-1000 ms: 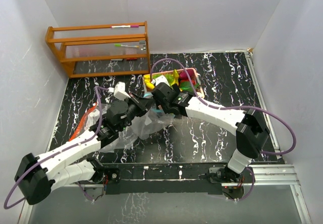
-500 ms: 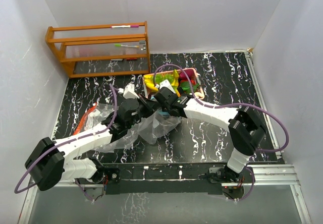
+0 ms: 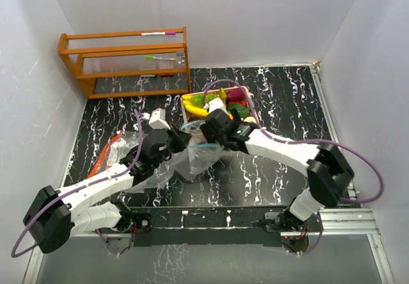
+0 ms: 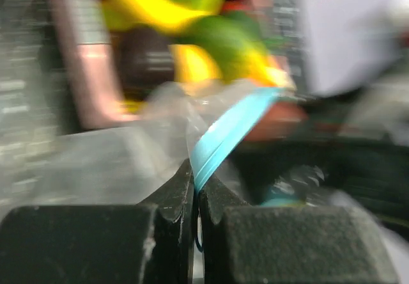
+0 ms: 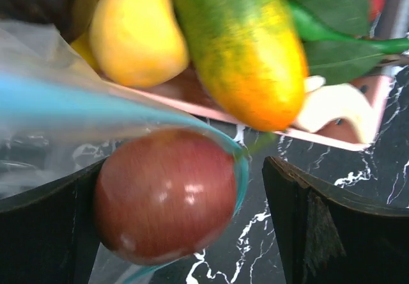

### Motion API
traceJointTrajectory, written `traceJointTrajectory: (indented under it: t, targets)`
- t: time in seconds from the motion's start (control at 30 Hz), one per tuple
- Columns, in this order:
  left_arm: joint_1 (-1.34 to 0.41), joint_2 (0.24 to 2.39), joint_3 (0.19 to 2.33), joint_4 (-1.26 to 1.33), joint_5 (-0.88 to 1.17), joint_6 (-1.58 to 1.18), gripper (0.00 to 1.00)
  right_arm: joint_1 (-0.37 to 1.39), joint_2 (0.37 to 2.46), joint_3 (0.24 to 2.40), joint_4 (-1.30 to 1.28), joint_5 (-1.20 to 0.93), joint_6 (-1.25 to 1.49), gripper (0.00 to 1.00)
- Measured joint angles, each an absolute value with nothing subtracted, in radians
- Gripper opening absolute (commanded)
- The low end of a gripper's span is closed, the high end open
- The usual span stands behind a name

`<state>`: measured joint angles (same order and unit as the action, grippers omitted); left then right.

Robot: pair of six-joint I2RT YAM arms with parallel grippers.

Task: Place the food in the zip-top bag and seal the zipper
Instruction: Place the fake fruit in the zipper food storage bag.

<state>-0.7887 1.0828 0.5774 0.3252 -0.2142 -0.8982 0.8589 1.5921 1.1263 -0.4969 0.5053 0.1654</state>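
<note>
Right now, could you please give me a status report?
Left gripper: jaws shut on blue zipper strip of clear plastic bag. Right gripper: jaws open, round red toy fruit between them at bag mouth. No obstruction seen.

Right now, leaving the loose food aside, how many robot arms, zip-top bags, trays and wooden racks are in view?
robot arms: 2
zip-top bags: 2
pink tray: 1
wooden rack: 1
Total: 6
</note>
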Motion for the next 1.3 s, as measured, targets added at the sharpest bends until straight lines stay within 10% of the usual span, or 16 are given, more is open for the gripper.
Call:
traceJointTrajectory:
  t: [1.3]
  targets:
    - [-0.717,1.230,0.666,0.062,-0.332,-0.710,0.00,0.759,1.454,1.256,-0.456,-0.048,0.261,0.98]
